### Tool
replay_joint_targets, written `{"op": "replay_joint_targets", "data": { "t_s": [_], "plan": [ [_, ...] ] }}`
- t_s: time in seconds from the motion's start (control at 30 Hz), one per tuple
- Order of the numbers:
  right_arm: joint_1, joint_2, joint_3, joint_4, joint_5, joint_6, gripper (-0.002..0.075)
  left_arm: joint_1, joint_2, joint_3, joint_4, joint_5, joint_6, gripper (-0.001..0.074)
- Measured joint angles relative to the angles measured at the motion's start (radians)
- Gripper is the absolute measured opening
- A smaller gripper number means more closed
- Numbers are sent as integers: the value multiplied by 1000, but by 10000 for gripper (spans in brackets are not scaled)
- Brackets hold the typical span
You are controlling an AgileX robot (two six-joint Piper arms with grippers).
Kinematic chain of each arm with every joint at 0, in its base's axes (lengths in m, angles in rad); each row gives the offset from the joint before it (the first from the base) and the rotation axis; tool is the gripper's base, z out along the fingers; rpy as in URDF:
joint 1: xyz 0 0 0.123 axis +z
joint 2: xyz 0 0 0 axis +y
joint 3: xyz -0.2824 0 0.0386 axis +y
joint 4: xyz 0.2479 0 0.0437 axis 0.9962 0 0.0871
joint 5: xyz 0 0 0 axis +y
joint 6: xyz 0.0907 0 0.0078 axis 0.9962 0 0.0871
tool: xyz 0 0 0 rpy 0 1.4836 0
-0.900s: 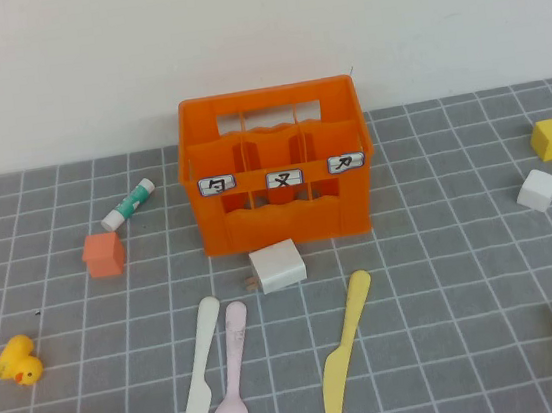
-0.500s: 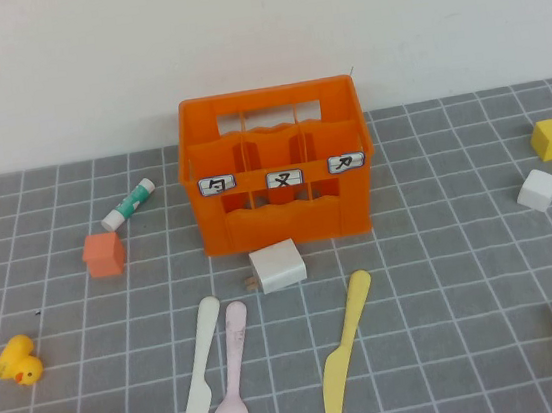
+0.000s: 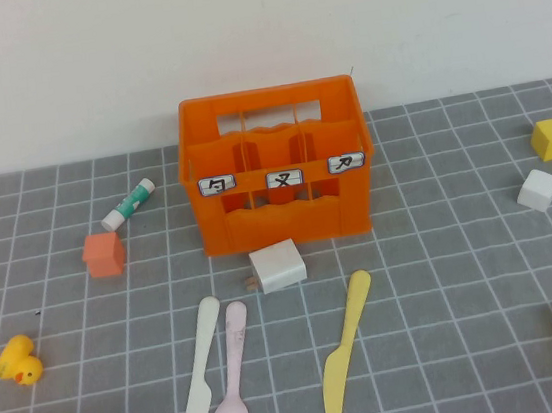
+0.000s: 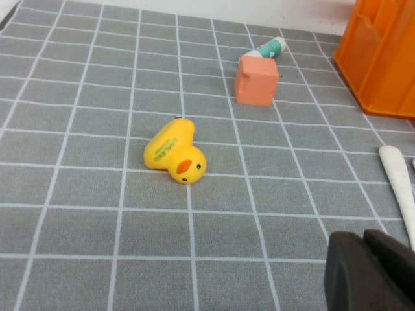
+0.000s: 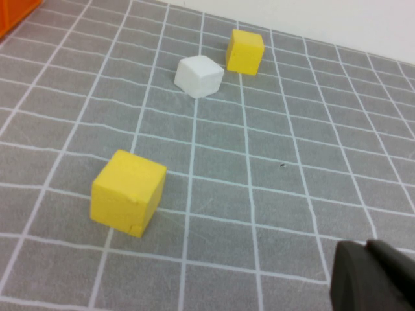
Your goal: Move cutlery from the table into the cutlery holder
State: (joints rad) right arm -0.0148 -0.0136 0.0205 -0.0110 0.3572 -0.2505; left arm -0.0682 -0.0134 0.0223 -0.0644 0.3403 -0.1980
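Of the left gripper (image 4: 373,272) only a dark corner shows in the left wrist view, low over the table (image 4: 78,214) and near the handle end of the cream knife (image 4: 397,184); it is shut on nothing. The right gripper (image 5: 373,275) shows the same way in its own wrist view, a dark edge above bare grid near a yellow cube (image 5: 128,192), and it is shut on nothing too. Neither arm appears in the high view, so both seem parked off the near edge, and neither holds anything that can be seen.

Nothing looks done yet. All three pieces lie flat on the table in front of the holder (image 3: 276,166): the cream knife (image 3: 199,377) on the left, the pink spoon (image 3: 231,378) just beside it and nearly parallel, the yellow knife (image 3: 345,349) apart to the right. The holder stands upright behind them, its compartments apparently empty as far as the slots show. A white block (image 3: 277,265) sits between the holder and the cutlery. A duck (image 4: 175,154), an orange cube (image 4: 257,81) and a tube (image 4: 269,48) lie on the left, well clear

All three picks and drops are left, by my reading
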Motion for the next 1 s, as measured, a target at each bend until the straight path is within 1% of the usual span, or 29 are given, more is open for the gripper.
{"op": "replay_joint_targets", "data": {
  "t_s": [0.43,0.53,0.6,0.67,0.87,1.0],
  "plan": [
    [0,0,0,-1,-5,-2,-3,0,0,0,-2,0,2,-1],
    [0,0,6,-1,-40,-2,-3,0,0,0,-2,-25,2,-1],
    [0,0,8,-1,-97,-2,-3,0,0,6,-2,-86,2,-1],
    [0,0,8,-2,-210,-2,-3,0,0,6,-2,-175,2,-1],
    [0,0,8,-4,-635,-2,-3,0,0,6,-2,-575,4,-1],
    [0,0,8,-4,-898,-2,-3,0,0,6,-2,-757,4,-1]
  ]
}}
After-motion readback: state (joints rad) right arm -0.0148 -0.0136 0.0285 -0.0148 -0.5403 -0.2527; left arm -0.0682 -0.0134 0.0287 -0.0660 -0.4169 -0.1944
